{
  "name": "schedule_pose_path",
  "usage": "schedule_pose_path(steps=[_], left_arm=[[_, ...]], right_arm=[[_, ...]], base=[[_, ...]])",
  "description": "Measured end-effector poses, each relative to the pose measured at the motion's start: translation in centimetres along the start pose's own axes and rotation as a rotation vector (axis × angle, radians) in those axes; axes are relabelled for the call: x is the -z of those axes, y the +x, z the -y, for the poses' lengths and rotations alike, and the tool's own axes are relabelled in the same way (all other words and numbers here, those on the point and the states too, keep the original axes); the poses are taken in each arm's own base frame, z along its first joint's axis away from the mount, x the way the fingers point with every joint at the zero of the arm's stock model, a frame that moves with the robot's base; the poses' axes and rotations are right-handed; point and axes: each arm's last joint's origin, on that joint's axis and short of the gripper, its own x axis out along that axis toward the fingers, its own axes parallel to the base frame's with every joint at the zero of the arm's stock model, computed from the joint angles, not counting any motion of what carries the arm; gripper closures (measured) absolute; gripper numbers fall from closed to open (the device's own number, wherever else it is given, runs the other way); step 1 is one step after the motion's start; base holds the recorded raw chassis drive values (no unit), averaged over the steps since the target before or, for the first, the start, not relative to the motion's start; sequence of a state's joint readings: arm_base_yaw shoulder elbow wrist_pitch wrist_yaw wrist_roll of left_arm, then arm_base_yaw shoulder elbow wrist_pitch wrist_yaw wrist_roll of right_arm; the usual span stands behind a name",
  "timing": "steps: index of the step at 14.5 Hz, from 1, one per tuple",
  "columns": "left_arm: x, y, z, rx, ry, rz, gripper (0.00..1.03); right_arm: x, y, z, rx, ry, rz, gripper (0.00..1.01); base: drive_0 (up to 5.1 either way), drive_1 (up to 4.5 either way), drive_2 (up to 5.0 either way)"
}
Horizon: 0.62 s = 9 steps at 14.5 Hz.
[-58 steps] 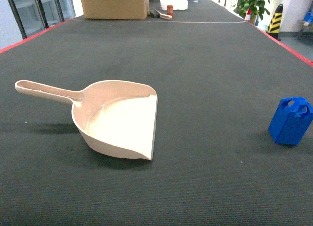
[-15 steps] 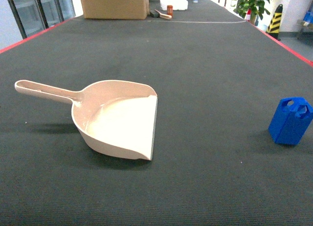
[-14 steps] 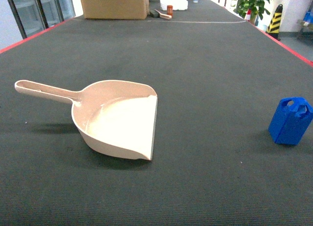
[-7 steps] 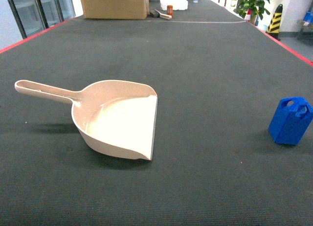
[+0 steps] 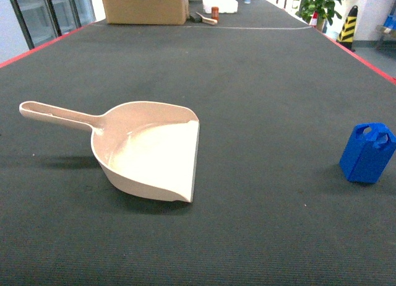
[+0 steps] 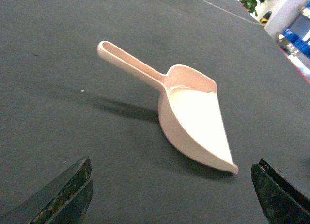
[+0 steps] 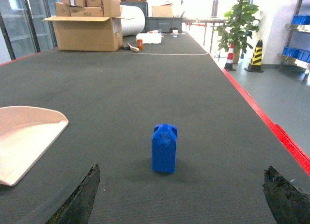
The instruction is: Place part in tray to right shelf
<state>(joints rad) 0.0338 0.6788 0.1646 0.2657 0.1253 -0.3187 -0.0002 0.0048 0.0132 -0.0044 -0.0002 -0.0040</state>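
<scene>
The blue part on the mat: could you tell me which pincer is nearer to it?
Right. The right pincer is open and faces the blue part standing ahead of it; the left pincer faces the tray, away to the part's left.

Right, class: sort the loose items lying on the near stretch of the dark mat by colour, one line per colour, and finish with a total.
Blue: 1, the part
Beige-cream: 1, the tray
Total: 2

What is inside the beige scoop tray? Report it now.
Nothing shows inside the tray: its pan floor is bare in all three views. The blue part stands apart on the mat. The tray's underside is hidden.
</scene>
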Motion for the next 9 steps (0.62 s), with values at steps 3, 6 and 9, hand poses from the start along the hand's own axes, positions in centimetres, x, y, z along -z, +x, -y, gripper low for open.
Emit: schedule_pose_path(steps=[3,6,9], left_arm=[[-2.2,5.6,0.0,0.062,-0.18,-0.033,0.05],[-2.5,12.9,-1.0,0.104,-0.349,-0.096,0.05],[-1.4,18.4,-3.1,0.074,-0.474,-0.196,0.05]], right_arm=[[0.0,0.0,0.0,0.0,0.0,0.0,0.03],[0.0,0.0,0.0,0.0,0.0,0.0,0.03],[0.0,0.0,0.0,0.0,0.0,0.0,0.03]], base=[[0.0,0.0,0.0],[0.0,0.0,0.0],[0.0,0.0,0.0]])
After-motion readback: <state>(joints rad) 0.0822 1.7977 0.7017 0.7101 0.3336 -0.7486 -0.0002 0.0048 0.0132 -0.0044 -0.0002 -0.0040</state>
